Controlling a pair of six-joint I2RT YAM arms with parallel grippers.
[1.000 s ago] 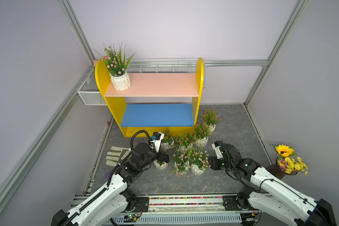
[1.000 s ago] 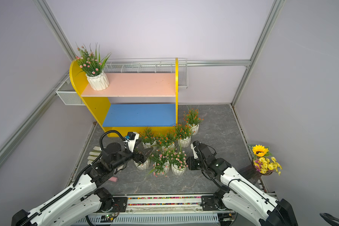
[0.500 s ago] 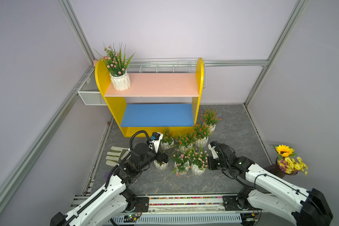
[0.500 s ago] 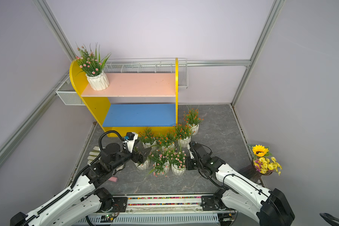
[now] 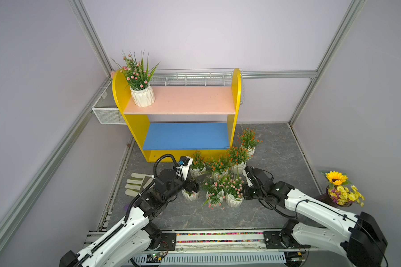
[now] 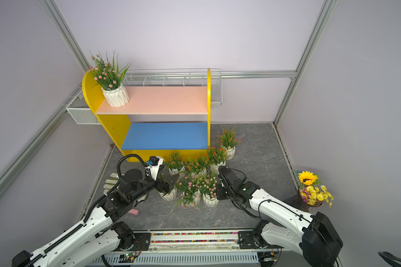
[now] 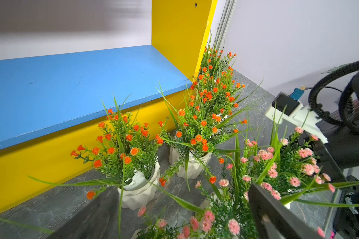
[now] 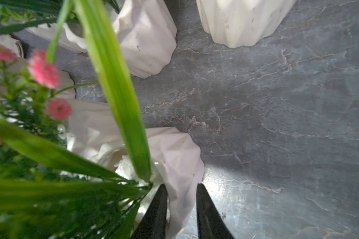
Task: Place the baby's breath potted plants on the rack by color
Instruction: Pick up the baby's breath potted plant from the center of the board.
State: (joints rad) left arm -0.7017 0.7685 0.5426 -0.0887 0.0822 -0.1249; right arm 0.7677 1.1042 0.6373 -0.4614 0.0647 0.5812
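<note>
**Step in hand:** gripping a pink baby's breath plant (image 5: pixel 233 186) by the rim of its white faceted pot (image 8: pixel 174 157). Location: on the grey floor (image 5: pixel 276 150) in the front cluster, just beside another pink one and near the row of orange-red plants (image 5: pixel 220 165) in front of the rack.

1. Pinch the pot wall squarely, one finger inside the rim and one outside. Avoid trapping the long green leaf (image 8: pixel 116 93) or any stems.
2. Confirm a firm clamp before any lift. Expect a smooth, hard wall, likely to slip or tilt in a one-sided hold.
3. Raise straight up, clear of the neighbouring sprigs. Carry upright to the pink upper board (image 5: pixel 183 99) of the rack (image 5: pixel 237 92), beside the pink plant (image 5: pixel 142 96) already standing at its left end. Reserve the blue lower board (image 5: pixel 185 136) for orange-red.

**Pose, right gripper (image 8: pixel 181 209):** reaching in low from the outer side of the cluster and angled down. Jaws narrow, astride the pot wall. Cannot tell whether clamped or just short of contact.

**Pose, left gripper (image 7: pixel 184 217):** poised over another pink plant's pot (image 5: pixel 190 195) at the opposite end of the cluster. Jaws spread wide, holding nothing.
</note>
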